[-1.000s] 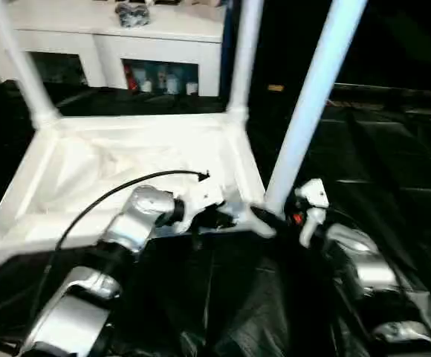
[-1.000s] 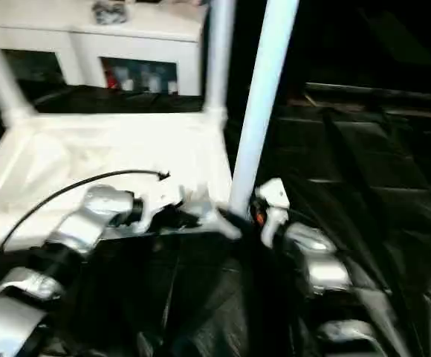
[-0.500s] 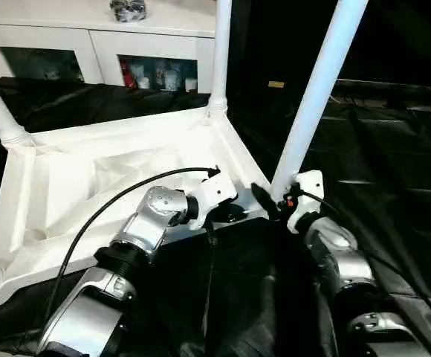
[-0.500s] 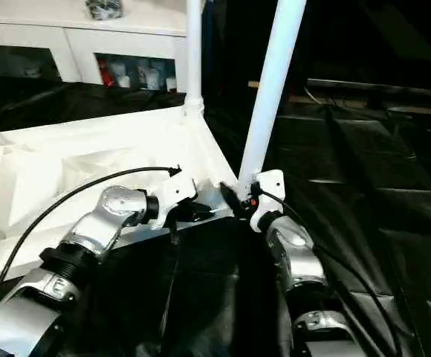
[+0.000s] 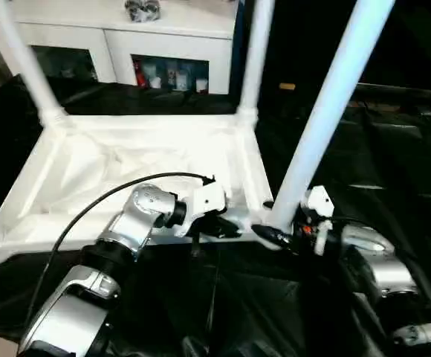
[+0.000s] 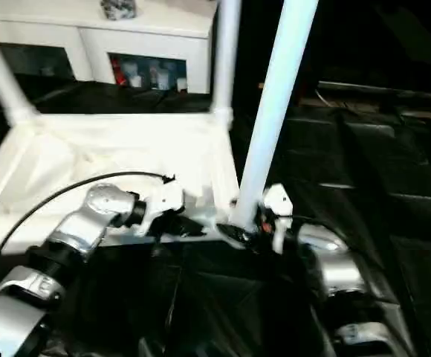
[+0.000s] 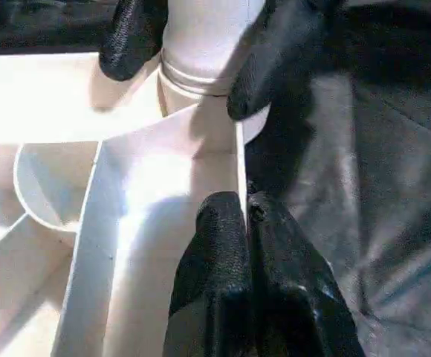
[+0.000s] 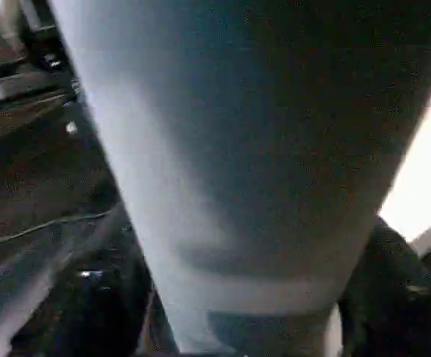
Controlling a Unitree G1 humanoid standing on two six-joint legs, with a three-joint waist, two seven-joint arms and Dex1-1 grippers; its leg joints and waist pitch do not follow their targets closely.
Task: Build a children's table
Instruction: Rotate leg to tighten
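Head views, table top (image 5: 126, 167): white plastic, upside down on black sheeting (image 5: 394, 171), ribbed underside up; its near rim lies directly under the left gripper.
Head views, legs: smooth round tubes; the near leg (image 5: 327, 111) rises straight up from the right gripper, the far-right leg (image 5: 253, 59) and far-left leg (image 5: 26, 63) stand beyond both grippers.
Head views, left gripper (image 5: 227, 227): black fingers pressed together, pinching the top's near rim.
Head views, right gripper (image 5: 275, 236): fingers spread around the foot of the near leg, just beside the left gripper.
Head views, backdrop: white glass-door cabinet (image 5: 163, 52), well beyond the grippers.
Left wrist view: fingers (image 7: 223, 253) clamp a thin upright rib; ahead of them sit the round corner socket (image 7: 201, 78) and the right gripper's fingers (image 7: 275, 59) flanking it.
Right wrist view: the leg's matte tube (image 8: 223, 149) runs close before the camera.
Change from half a second ago: the near leg stays gripped in its corner socket and the left gripper keeps its pinch.
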